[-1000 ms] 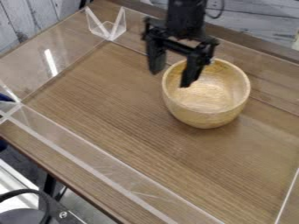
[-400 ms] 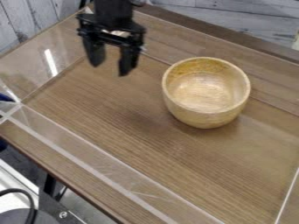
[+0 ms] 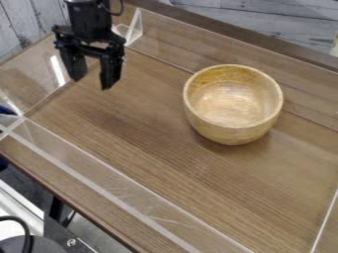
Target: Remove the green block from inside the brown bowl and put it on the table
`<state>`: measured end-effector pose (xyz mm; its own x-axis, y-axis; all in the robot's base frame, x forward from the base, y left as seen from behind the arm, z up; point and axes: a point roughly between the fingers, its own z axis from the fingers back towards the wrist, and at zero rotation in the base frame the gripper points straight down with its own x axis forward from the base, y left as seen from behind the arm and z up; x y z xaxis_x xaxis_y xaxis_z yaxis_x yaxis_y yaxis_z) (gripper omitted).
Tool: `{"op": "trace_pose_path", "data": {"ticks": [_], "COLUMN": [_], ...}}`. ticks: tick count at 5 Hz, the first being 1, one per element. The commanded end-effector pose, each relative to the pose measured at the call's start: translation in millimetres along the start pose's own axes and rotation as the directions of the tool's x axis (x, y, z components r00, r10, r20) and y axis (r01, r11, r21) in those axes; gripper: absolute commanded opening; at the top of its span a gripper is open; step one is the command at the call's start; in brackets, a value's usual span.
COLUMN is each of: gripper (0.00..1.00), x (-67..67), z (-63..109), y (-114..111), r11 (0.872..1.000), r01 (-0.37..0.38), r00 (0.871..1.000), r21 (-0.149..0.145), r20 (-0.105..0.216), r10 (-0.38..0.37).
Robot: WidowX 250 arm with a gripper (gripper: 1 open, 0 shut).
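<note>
The brown bowl stands on the right half of the table, and its inside looks empty. No green block shows anywhere in this view. My black gripper hangs over the table's far left, well away from the bowl. It is open, its two fingers point down, and nothing is between them.
Low clear acrylic walls edge the tabletop, and one runs close to the left of the gripper. A folded clear piece stands at the back edge. Dark gear sits below the table's front left corner.
The gripper has swung left from above the bowl's rim to the table's far left, staying open with nothing in it. The bowl has not moved.
</note>
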<state>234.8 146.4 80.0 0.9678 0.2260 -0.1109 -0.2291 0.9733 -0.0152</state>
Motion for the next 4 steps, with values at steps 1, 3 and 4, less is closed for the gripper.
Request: {"op": "trace_pose_path", "data": {"ticks": [1,3,4], "gripper": [1.0,1.0,1.0], "x": [16.8,26.4,30.2], "z": [3.2,-19.1,-26.7], "y": [12,17,19], "r11": [1.0,0.999,0.999], "r01": [-0.007,0.009,0.013], "r00": [0.999,1.0,1.0], "r21": [0.027,0.03,0.03], "r20": [0.049,0.021,0.015], "r10": [0.006,-0.01,-0.014]}}
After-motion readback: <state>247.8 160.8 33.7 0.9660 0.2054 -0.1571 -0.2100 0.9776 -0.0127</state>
